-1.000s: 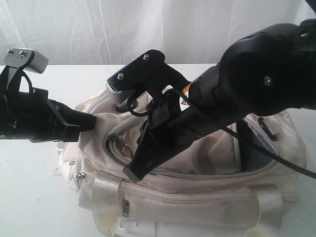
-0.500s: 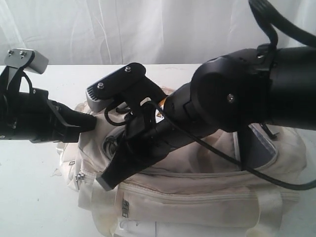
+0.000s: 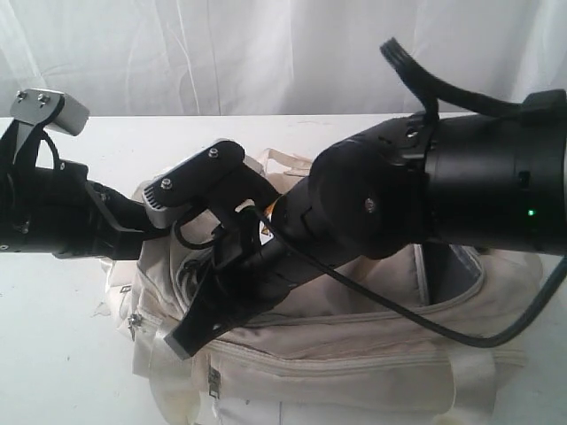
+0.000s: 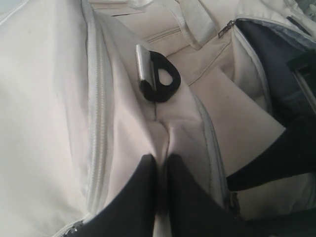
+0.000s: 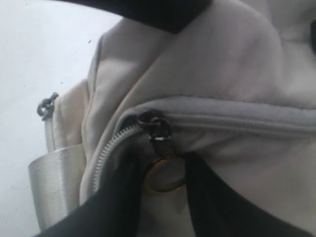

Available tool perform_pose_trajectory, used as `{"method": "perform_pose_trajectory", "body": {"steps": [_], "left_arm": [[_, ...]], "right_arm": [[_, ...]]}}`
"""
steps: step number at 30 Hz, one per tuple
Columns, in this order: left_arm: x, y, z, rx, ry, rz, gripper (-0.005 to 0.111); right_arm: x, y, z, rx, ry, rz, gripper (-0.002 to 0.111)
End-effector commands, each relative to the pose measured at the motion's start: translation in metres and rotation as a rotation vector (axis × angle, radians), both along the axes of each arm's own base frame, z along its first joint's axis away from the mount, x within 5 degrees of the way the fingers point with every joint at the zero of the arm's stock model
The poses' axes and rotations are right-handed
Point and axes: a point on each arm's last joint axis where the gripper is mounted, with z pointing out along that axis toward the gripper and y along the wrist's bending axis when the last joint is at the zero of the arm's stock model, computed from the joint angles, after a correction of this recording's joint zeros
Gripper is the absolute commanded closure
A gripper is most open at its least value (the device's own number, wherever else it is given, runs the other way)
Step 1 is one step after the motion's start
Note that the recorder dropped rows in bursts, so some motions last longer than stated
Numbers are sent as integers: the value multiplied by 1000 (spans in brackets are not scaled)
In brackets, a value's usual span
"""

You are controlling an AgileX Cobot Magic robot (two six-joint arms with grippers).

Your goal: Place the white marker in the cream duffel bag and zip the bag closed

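Note:
The cream duffel bag (image 3: 372, 354) lies on the table, its main zip open at the right, where dark lining (image 4: 276, 74) shows. My left gripper (image 3: 120, 217) is at the bag's left end, shut on a fold of cream fabric (image 4: 159, 160). My right gripper (image 3: 188, 336) reaches across to that same end. In the right wrist view its fingers (image 5: 126, 182) stand open on either side of the ring pull (image 5: 163, 190), which hangs from the dark slider (image 5: 157, 129) on the grey zip. The white marker is out of view.
A black clip with a metal bar (image 4: 157, 79) rests on the bag top. A shiny webbing strap (image 5: 49, 187) wraps the bag's side. The white table (image 3: 53, 354) extends to the left, with a white curtain (image 3: 221, 53) behind. The right arm's cable (image 3: 425, 328) hangs over the bag.
The right arm has swung left and down across the bag, bringing its gripper to the zip slider at the left end. The left gripper stays on the fabric.

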Motion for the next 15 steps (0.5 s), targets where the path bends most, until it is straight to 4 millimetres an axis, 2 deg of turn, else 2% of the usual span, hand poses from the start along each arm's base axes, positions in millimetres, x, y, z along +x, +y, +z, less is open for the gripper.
{"method": "perform_pose_trajectory", "body": {"steps": [1,9,15], "left_arm": [[0,0,3,-38,2,19,107],[0,0,3,-38,2,19,107],[0,0,3,-38,2,19,107]], "right_arm": [[2,-4,-5,-68,-21,-55,87],[7,-7,-4,-93,-70,-85,102],[5,-11,4,-83,-84,-85,106]]}}
